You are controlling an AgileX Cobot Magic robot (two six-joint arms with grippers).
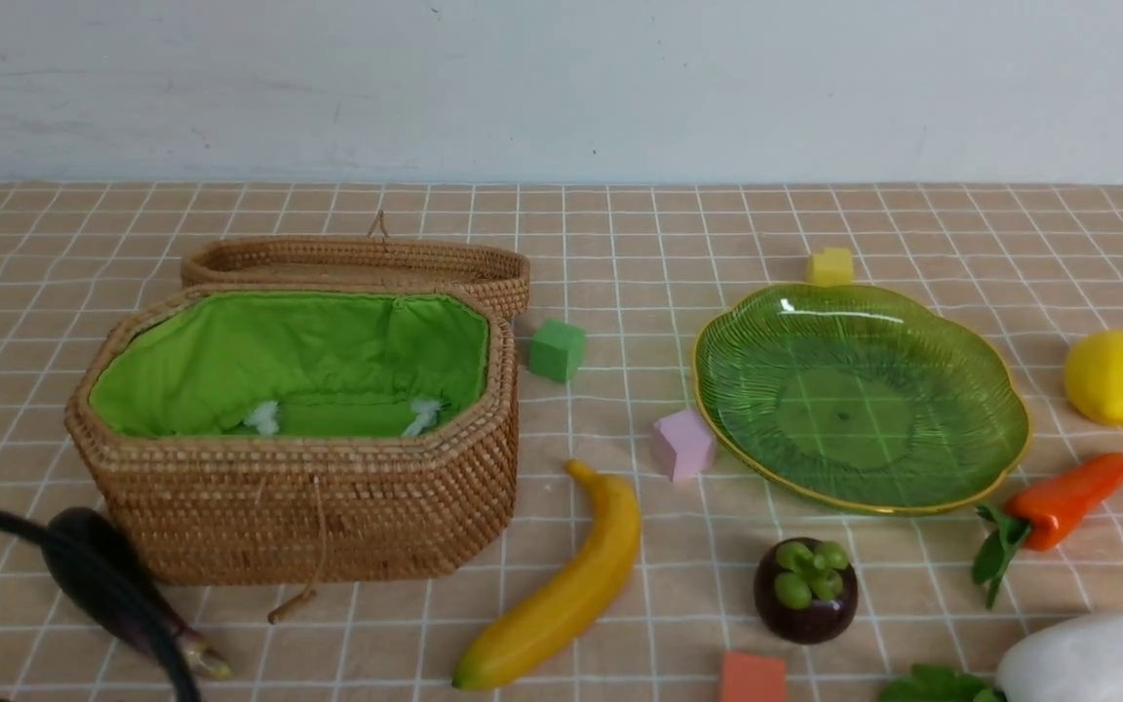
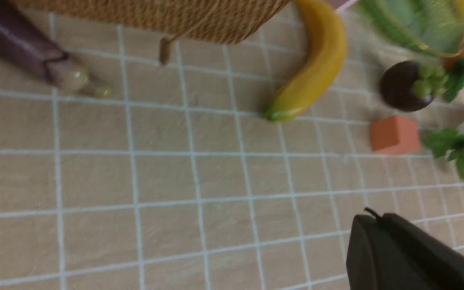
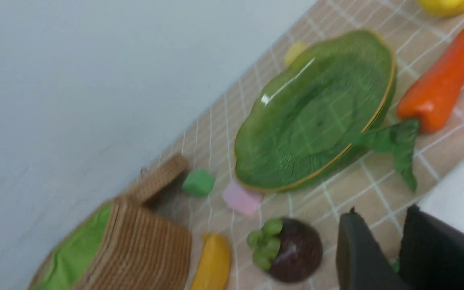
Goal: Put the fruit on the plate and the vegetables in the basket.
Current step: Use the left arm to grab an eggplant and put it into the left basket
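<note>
Where cropped, radish (image 1: 1093, 658) hides.

The kind of place is unclear; a plain pale wall (image 1: 561, 88) stands behind a table surface under a tan cloth (image 1: 620, 234) with white grid lines.

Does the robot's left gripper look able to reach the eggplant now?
Probably yes: the left gripper is shut with nothing in it, so it must open first. Nothing lies on top of the eggplant, though the basket close beside it may leave little room.
</note>
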